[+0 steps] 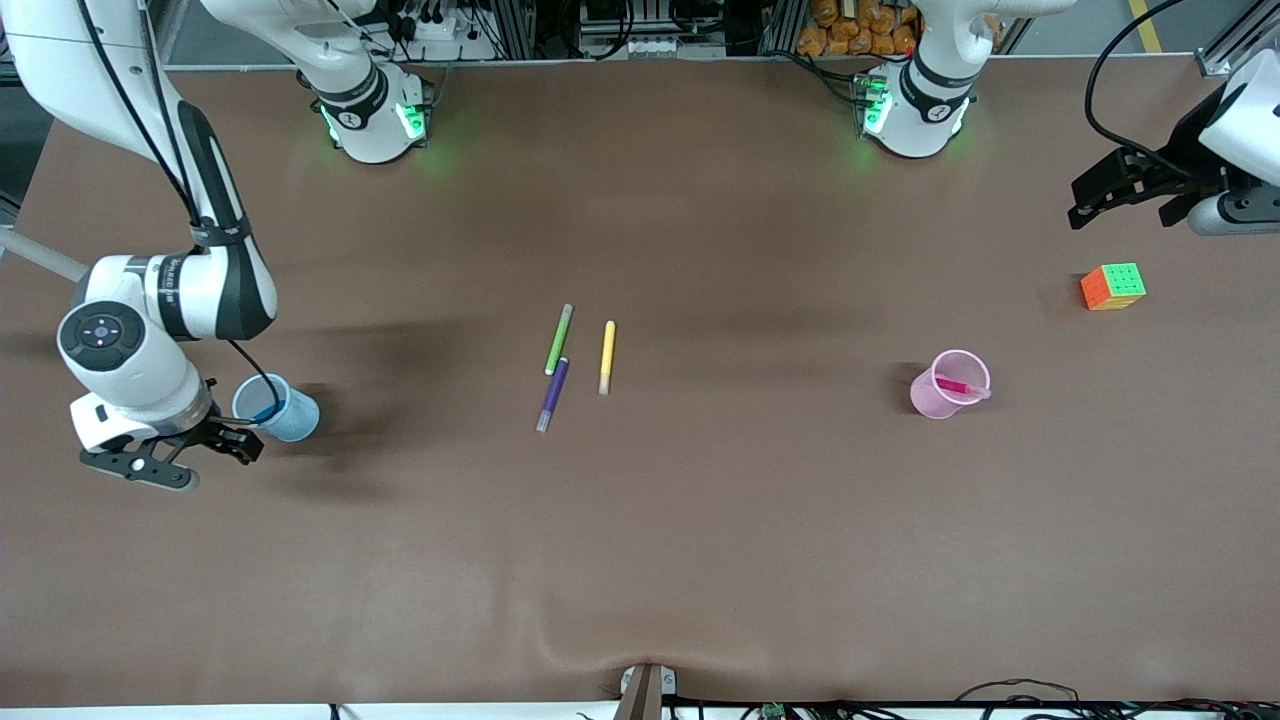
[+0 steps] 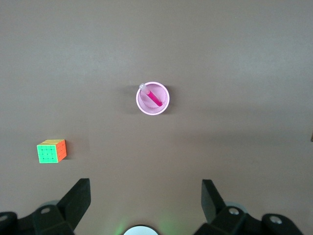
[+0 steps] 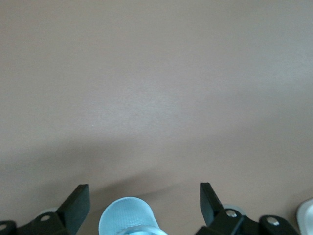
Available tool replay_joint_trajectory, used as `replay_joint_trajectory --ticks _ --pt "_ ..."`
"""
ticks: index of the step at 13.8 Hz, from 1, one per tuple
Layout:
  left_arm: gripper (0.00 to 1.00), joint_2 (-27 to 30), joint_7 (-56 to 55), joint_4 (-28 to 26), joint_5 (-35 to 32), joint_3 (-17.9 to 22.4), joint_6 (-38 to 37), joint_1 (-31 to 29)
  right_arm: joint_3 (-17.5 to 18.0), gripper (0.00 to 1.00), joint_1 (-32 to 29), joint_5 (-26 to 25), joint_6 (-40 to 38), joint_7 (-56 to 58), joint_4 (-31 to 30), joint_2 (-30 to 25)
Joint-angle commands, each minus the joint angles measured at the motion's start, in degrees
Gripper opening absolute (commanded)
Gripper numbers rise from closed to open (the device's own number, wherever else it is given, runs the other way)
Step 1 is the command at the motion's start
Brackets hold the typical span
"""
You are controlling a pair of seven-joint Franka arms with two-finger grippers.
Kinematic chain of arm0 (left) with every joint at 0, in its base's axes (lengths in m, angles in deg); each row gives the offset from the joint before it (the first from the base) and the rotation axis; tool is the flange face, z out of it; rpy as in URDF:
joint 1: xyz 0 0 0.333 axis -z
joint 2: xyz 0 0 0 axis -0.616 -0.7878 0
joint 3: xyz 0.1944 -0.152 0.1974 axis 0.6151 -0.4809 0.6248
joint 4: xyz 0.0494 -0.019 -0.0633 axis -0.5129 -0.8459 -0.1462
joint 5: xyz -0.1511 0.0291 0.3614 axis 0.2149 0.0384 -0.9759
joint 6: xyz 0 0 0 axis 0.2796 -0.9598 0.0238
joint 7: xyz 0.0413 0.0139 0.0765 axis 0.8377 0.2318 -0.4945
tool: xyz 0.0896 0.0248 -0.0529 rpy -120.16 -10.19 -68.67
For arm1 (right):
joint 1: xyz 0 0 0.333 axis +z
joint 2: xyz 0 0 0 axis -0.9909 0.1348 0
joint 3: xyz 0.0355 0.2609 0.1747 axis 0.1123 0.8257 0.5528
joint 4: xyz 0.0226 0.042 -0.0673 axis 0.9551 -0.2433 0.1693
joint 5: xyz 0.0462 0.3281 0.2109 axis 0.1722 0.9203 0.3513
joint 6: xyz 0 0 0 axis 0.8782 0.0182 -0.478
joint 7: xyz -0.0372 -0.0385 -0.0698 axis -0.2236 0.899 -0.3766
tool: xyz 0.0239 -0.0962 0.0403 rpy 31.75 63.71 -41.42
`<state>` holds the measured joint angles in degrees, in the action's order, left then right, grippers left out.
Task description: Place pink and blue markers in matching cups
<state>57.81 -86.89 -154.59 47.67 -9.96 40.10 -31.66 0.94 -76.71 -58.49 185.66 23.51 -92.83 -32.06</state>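
Overhead, brown table (image 1: 700, 520), scattered markers (image 1: 606, 357).

You will find no legible text, label, brand or number anywhere; the right arm's (image 1: 165, 300) wrist band lettering is unreadable.

The right gripper (image 1: 222, 440) is covering the blue cup's (image 1: 280, 408) seven-o'clock rim, leaving only a sliver of the blue marker (image 1: 262, 415) showing inside, while the right wrist view's six-o'clock edge is cutting off that cup, and the left arm is running off the front view's three-o'clock edge.
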Motion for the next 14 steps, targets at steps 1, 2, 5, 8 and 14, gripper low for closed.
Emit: replay_joint_trajectory --ticks 1,2,5,8,14 --pt "1.0 0.2 0.56 0.9 0.74 0.04 -0.38 -0.03 1.38 1.0 -0.54 -0.74 -13.41 0.59 8.55 -0.48" --pt "1.0 0.2 0.56 0.98 0.74 0.04 -0.38 -0.03 1.99 1.0 -0.36 0.39 -19.48 0.59 12.6 0.31" --pt "1.0 0.2 0.47 1.07 0.74 0.13 -0.55 -0.03 2.61 1.0 -2.28 21.43 -25.25 0.76 18.34 0.41" --pt "1.0 0.2 0.48 1.07 0.74 0.13 -0.73 -0.03 2.79 1.0 -2.9 24.93 -35.83 2.52 26.22 0.23" --pt "1.0 0.2 0.39 0.98 0.74 0.13 -0.73 0.06 2.88 1.0 -2.47 24.75 -54.48 2.52 39.6 -0.29"
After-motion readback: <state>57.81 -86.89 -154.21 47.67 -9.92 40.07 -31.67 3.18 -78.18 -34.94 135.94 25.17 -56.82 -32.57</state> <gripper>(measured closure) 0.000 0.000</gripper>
